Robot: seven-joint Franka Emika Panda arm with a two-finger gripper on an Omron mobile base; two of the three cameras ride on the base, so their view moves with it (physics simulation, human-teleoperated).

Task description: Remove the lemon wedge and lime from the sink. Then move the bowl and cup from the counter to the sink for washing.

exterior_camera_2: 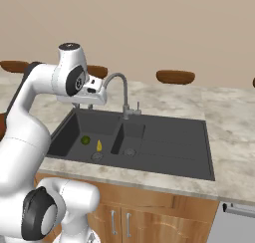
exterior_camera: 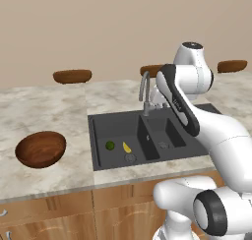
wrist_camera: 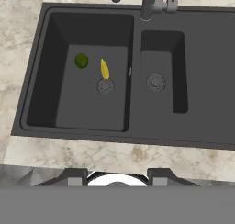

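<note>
Hovering over the sink (wrist_camera: 27, 81), the tool (wrist_camera: 117, 175) stands apart; the left base view adds the bowl (exterior_camera: 40, 149).

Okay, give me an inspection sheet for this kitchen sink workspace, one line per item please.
Surface: pale marbled counter over wooden cabinets.
Job's things: lime and lemon wedge lie side by side, apart, on the floor of the sink's larger basin, near its drain; wooden bowl upright on the counter beside the sink.
Clutter: nothing seen.
Grippers: gripper above the sink, fingers apart, nothing between them.
Cables: nothing seen.
Surroundings: curved grey faucet behind the basins; brown stool tops past the counter; beige wall.
</note>
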